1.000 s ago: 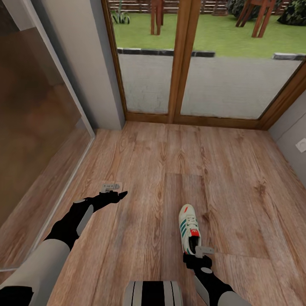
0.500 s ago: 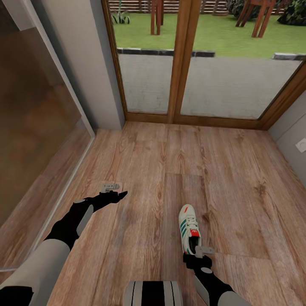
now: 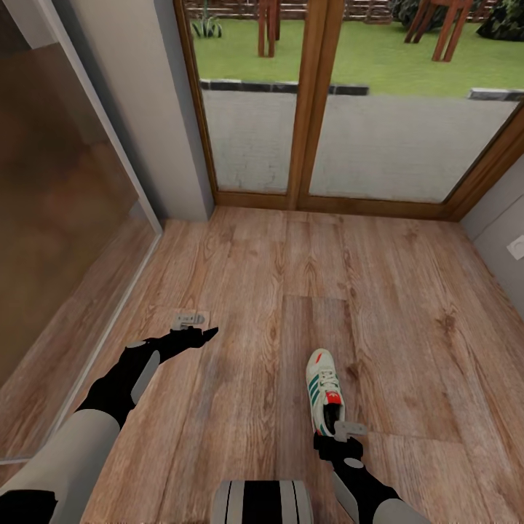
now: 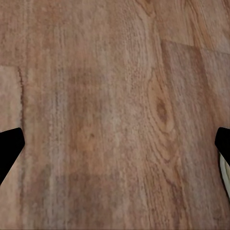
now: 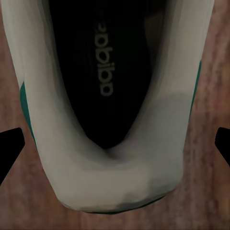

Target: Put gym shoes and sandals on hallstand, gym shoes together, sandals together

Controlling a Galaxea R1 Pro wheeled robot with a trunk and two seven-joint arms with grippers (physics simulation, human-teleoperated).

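One cream-white gym shoe (image 3: 324, 393) with green stripes and a red tongue patch lies on the wood-plank corridor floor (image 3: 291, 291), toe pointing toward the glass doors. My right gripper (image 3: 336, 439) sits low at its heel and is open. In the right wrist view the heel (image 5: 120, 177) lies between the spread fingertips (image 5: 10, 143), apart from both. My left gripper (image 3: 206, 333) hovers open over bare planks to the shoe's left, and its black fingertips (image 4: 9, 146) stand wide apart. The second gym shoe, the sandals and the hallstand are out of view.
Wood-framed glass doors (image 3: 313, 109) close the corridor ahead, with a lawn behind them. A grey wall (image 3: 145, 116) and a brown glossy panel (image 3: 51, 189) run along the left. Another grey wall with a white socket (image 3: 515, 247) stands at the right.
The head view has tipped very slightly. Both arms and the gym shoe stay where they were.
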